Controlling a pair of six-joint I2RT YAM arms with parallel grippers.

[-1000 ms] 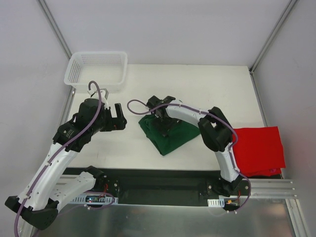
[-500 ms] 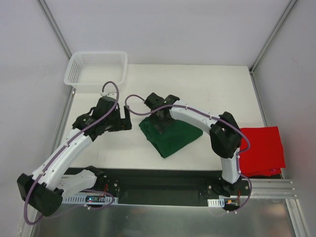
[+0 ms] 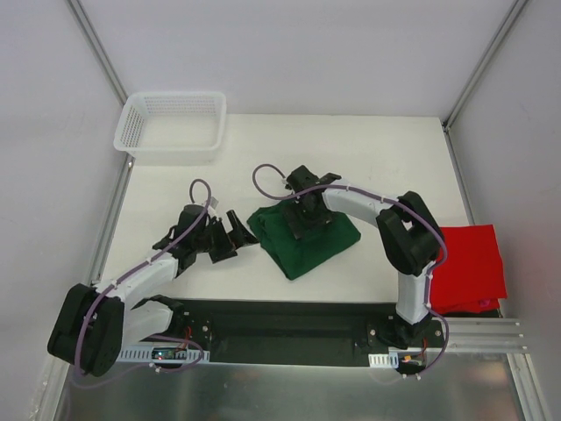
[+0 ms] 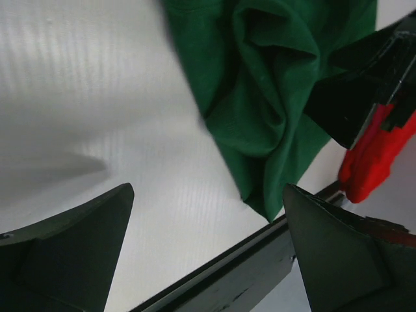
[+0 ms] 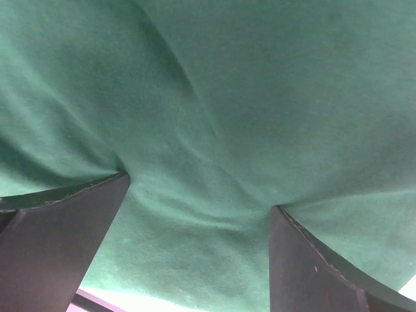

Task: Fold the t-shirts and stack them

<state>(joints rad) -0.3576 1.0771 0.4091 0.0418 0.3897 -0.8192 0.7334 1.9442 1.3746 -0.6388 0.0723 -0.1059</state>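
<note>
The dark green t-shirt (image 3: pixel 307 247) lies as a rumpled folded bundle at the middle of the table. My right gripper (image 3: pixel 303 217) is on top of it, open, with both fingertips pressed into the cloth. In the right wrist view green fabric (image 5: pixel 214 97) fills the frame and dents around the fingers (image 5: pixel 58 240). My left gripper (image 3: pixel 238 235) sits low over the table just left of the green shirt, open and empty. In its own view, the shirt's edge (image 4: pixel 260 104) is ahead of the gripper (image 4: pixel 208 250). The red t-shirt (image 3: pixel 469 263) lies flat at the table's right edge.
A white mesh basket (image 3: pixel 171 123) stands at the back left corner. A black rail (image 3: pixel 289 320) runs along the table's near edge, close to the green shirt's near corner. White walls and metal posts enclose the table (image 3: pixel 377 158).
My left arm has stretched out low and moved its gripper right, up to the green shirt's left edge. My right gripper has turned slightly in place on the shirt. Both stayed open.
</note>
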